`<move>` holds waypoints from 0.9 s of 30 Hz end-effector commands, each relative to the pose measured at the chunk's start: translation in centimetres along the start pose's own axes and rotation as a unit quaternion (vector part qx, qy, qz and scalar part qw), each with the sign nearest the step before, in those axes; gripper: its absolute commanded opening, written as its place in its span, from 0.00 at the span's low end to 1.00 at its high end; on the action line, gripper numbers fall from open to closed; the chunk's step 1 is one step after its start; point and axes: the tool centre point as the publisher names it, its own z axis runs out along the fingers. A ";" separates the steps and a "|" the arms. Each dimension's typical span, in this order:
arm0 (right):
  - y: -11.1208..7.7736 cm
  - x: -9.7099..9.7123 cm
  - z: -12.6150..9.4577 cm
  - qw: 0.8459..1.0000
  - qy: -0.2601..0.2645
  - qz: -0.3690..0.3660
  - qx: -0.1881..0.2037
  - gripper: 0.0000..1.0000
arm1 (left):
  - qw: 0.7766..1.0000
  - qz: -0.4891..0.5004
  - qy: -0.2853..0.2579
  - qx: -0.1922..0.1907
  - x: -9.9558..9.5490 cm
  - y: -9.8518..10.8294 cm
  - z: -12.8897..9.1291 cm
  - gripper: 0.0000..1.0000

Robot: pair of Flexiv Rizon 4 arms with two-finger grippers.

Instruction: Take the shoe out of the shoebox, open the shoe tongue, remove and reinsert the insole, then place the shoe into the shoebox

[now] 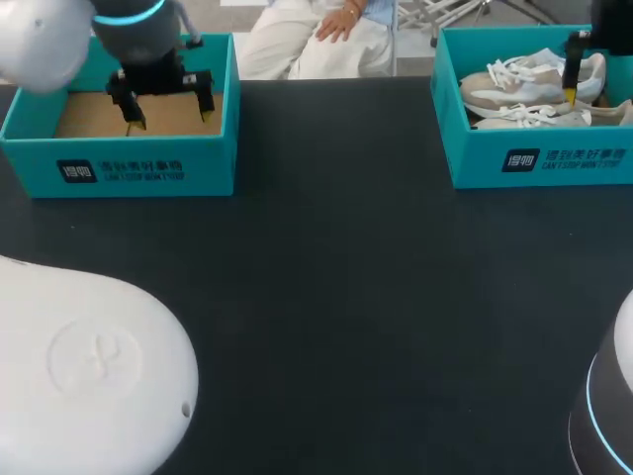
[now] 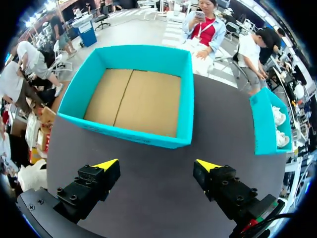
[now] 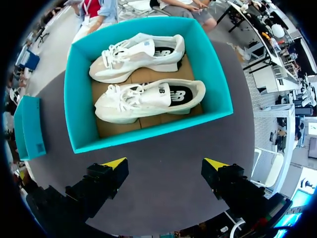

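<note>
Two white and beige shoes stand upright in the teal shoebox (image 1: 534, 158) at the far right, one (image 1: 529, 81) behind the other (image 1: 539, 117). My right gripper (image 1: 571, 94) hangs above them. In the right wrist view it (image 3: 166, 163) is open and empty over the table, just short of the shoebox wall (image 3: 148, 134), with the nearer shoe (image 3: 148, 99) and the farther shoe (image 3: 136, 54) ahead. My left gripper (image 1: 170, 117) hovers over a second teal box (image 1: 119, 163) at the far left, which holds only its cardboard floor. It (image 2: 157, 164) is open and empty too.
The dark table (image 1: 336, 267) stretches between the two boxes. White robot housings fill the near left (image 1: 89, 366) and near right (image 1: 608, 416) corners of the head view. The empty box wall (image 2: 124, 131) lies just ahead of the left fingers.
</note>
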 end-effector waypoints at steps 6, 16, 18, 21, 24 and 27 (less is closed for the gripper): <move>-3.7 -1.2 1.2 0.999 0.034 0.023 0.001 1.00 | 0.992 -0.043 -0.054 -0.102 -0.1 -2.3 -0.5 1.00; -6.6 -2.8 2.2 0.997 0.061 -0.006 -0.038 1.00 | 0.985 0.057 0.004 -0.161 -1.5 -2.3 -0.1 1.00; -6.8 -3.1 2.3 0.997 0.065 -0.014 -0.046 1.00 | 0.985 0.068 0.006 -0.161 -1.9 -2.3 0.2 1.00; -6.8 -3.5 2.2 0.996 0.047 -0.035 -0.073 1.00 | 0.984 0.078 0.000 -0.158 -2.1 -2.3 0.7 1.00; -6.5 -4.1 2.1 0.994 0.037 -0.045 -0.094 1.00 | 0.983 0.089 -0.005 -0.162 -2.3 -2.2 0.9 1.00; -6.0 -4.5 2.2 0.993 0.032 -0.061 -0.098 1.00 | 0.982 0.092 -0.011 -0.163 -2.5 -2.0 1.1 1.00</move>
